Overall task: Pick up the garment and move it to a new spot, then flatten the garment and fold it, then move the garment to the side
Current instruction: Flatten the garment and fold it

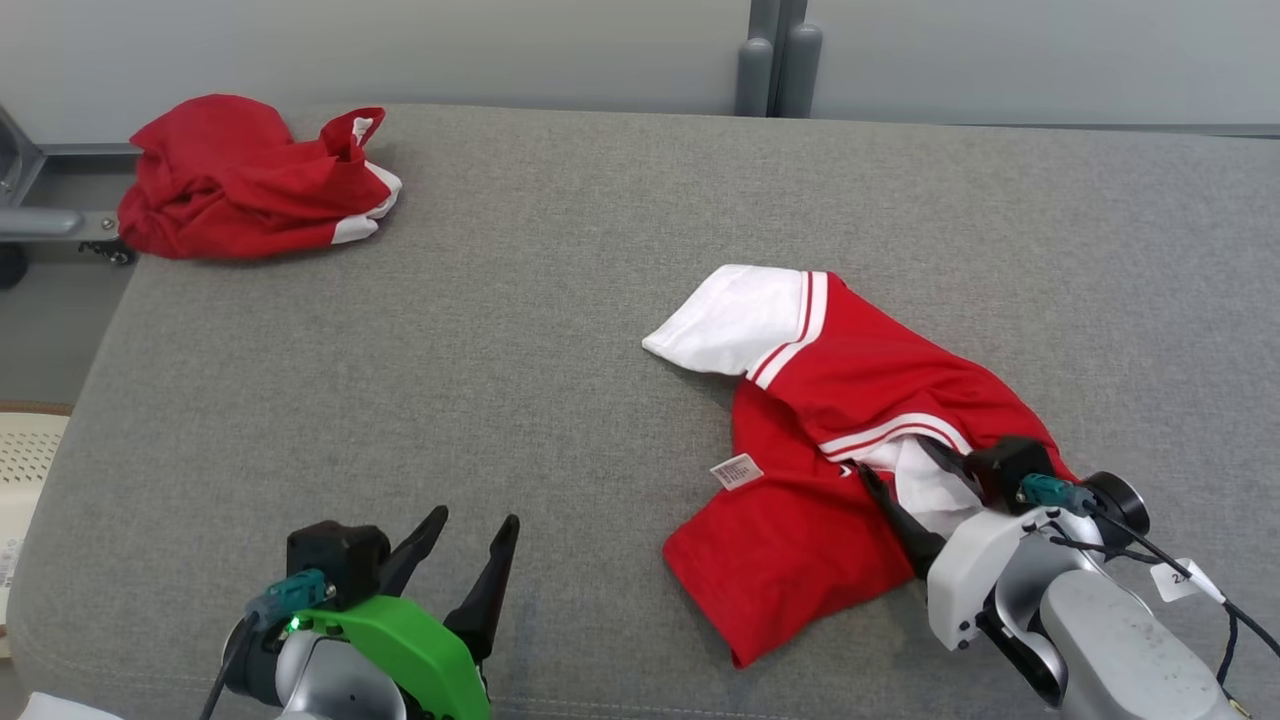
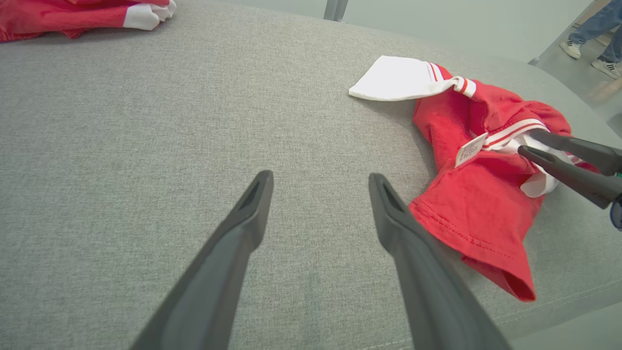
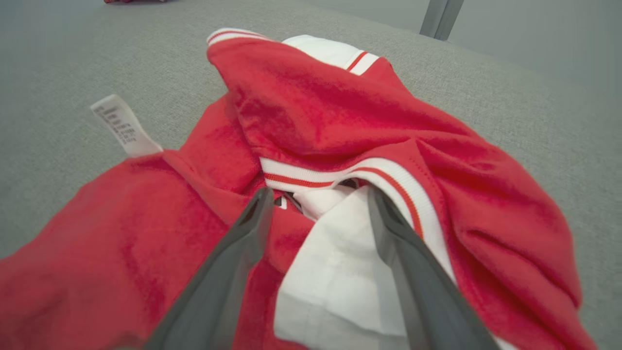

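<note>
The red and white shirt [image 1: 840, 400] lies in a crumpled heap on the right side of the grey padded table [image 1: 520, 330], close to the front edge. One white sleeve [image 1: 735, 318] sticks out at the far side. A small white label [image 1: 737, 471] pokes out on the left.

The right gripper [image 1: 893, 457] is down on the shirt. Its two fingers are spread wide, one on each side of a bump of white cloth by the striped band [image 3: 340, 177]. They are not closed, so they hold nothing. The left gripper [image 1: 476, 516] hangs over bare table to the left of the shirt. Its fingers are wide too, and empty.

A few things could go wrong. If the fingers shut on only the top bit of white cloth, it might slip out when the arm lifts. If they pinch many layers, the shirt could come up in a ball and be hard to flatten. A pull toward the front edge could drag it off the table. Another red shirt [image 1: 250, 180] sits in the far left corner, and the two could get mixed up
</note>
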Controlling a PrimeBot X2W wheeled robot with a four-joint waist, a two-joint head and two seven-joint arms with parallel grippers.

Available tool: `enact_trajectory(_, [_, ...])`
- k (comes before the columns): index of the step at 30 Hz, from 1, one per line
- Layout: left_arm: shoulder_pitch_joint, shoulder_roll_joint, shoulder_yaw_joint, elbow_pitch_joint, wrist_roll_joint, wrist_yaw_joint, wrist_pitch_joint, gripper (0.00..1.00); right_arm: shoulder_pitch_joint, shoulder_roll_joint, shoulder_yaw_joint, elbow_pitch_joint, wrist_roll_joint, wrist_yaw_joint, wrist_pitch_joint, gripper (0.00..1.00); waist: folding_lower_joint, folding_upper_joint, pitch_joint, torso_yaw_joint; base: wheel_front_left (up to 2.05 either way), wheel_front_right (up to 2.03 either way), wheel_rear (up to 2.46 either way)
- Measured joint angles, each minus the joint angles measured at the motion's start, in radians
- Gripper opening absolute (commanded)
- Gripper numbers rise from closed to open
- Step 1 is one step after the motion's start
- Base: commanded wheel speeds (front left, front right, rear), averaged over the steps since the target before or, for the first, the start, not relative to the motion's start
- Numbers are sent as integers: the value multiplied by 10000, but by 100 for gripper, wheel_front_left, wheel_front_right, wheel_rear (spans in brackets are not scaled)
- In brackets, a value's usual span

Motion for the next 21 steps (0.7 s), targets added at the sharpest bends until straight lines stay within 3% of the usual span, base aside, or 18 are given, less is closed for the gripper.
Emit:
enact_trajectory(15, [65, 33, 4, -359, -2, 77, 13, 100, -284, -506, -163, 324, 316, 0, 376, 99, 0, 0, 365, -108, 0, 0, 0])
enact_trajectory(19, [65, 35, 8, -359, 0, 79, 19, 100, -454, -479, 104, 359, 343, 0, 443, 50, 0, 0, 426, -30, 0, 0, 0])
enact_trajectory(21, [65, 33, 8, -359, 0, 79, 19, 100, -467, -483, 217, 382, 414, 0, 481, 36, 0, 0, 431, -3, 0, 0, 0])
